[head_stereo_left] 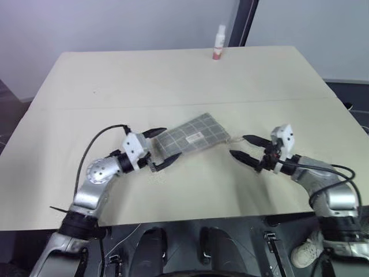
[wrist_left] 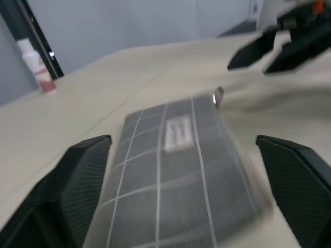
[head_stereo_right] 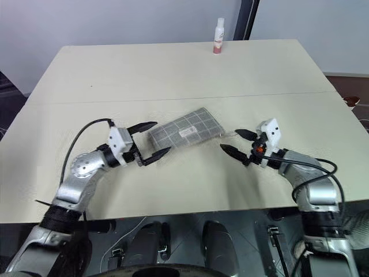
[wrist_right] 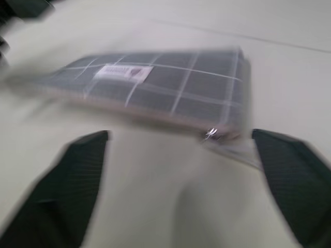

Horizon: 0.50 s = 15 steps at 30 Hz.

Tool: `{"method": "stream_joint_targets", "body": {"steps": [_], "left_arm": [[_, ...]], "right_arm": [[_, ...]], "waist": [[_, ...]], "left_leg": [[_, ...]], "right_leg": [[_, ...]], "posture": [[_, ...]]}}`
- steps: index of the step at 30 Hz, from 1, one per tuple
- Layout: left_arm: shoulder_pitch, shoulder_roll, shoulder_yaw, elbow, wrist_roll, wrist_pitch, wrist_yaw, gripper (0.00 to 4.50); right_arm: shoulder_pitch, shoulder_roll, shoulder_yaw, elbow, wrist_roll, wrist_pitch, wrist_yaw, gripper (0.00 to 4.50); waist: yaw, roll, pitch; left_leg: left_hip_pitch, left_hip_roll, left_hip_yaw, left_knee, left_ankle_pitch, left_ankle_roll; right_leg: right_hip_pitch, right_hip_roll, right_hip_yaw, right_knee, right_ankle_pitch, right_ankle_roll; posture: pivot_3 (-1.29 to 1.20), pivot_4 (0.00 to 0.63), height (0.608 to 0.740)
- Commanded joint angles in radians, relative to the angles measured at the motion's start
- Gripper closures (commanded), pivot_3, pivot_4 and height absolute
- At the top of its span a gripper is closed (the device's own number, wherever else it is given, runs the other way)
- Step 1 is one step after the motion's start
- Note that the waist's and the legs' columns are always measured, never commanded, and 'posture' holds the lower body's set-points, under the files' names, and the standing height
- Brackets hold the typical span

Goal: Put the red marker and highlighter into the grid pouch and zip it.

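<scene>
**Grey pouch still settling, both grippers off it with fingers spread**

Grey fabric, white grid lines, and it's coming down alone onto the table between the two arms. Nearest us, the left gripper (head_stereo_left: 158,149) has its black fingers wide apart, straddling the near-left end of the grid pouch (head_stereo_left: 193,137) without clamping it; one fingertip sits over the pouch's edge, though whether it touches I can't say. On the other side, the right gripper (head_stereo_left: 243,149) is spread just as wide, holding nothing, just beside the pouch's right end where the pale pull cord (head_stereo_left: 233,140) trails out.

Now, the score. Neither marker nor highlighter lies loose on the table, and the pouch is settling with its white label up, so my read is that both are already inside. From the right wrist view the long edge looks closed up to the small metal pull (wrist_right: 211,133), though it's blurred, so call the zip done only as a likely judgement. If so, little remains beyond drawing the arms away.

Further out, the beige table (head_stereo_left: 173,81) runs broad and bare, a faint seam across it. At its far edge stands a white and pink bottle (head_stereo_left: 219,42). Behind that, a pale wall and a dark upright post.
</scene>
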Motion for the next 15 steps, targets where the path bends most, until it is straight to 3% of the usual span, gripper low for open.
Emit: {"method": "stream_joint_targets", "body": {"steps": [1, 3, 10, 15], "left_arm": [[0.057, 0.026, 0.136, -0.081, -0.132, 0.16, 0.045, 0.0], [0.1, 0.044, 0.191, -0.086, -0.144, 0.24, 0.084, 0.0], [0.233, 0.123, 0.344, -0.092, -0.116, 0.262, 0.075, 0.0], [0.29, 0.162, 0.426, -0.036, -0.104, 0.233, 0.017, 0.0]], "right_arm": [[0.036, -0.046, -0.083, -0.047, 0.016, -0.006, -0.006, 0.01], [0.065, -0.056, -0.112, -0.068, 0.031, -0.009, -0.007, 0.01], [0.152, -0.111, -0.208, -0.139, 0.061, -0.033, 0.04, 0.01], [0.149, -0.172, -0.25, -0.038, 0.044, -0.087, 0.104, 0.01]], "waist": [[0.0, 0.0, 0.0], [-0.002, 0.0, 0.0], [0.0, 0.0, 0.0], [0.001, 0.001, 0.001]], "left_leg": [[0.0, 0.0, 0.0, 0.0, 0.0, 0.0], [0.001, 0.0, 0.0, 0.0, 0.0, 0.0], [0.0, 0.0, -0.001, 0.0, 0.0, -0.001], [0.0, 0.001, -0.001, -0.002, -0.002, -0.004]], "right_leg": [[0.0, 0.0, 0.0, 0.0, 0.0, 0.0], [0.0, 0.001, 0.0, 0.0, -0.001, 0.001], [-0.001, 0.0, 0.0, -0.001, -0.001, 0.001], [-0.001, -0.002, -0.001, -0.007, -0.001, 0.001]], "posture": [[0.0, 0.15, 0.74], [0.0, 0.15, 0.74], [0.0, 0.15, 0.74], [0.0, 0.15, 0.74]]}}
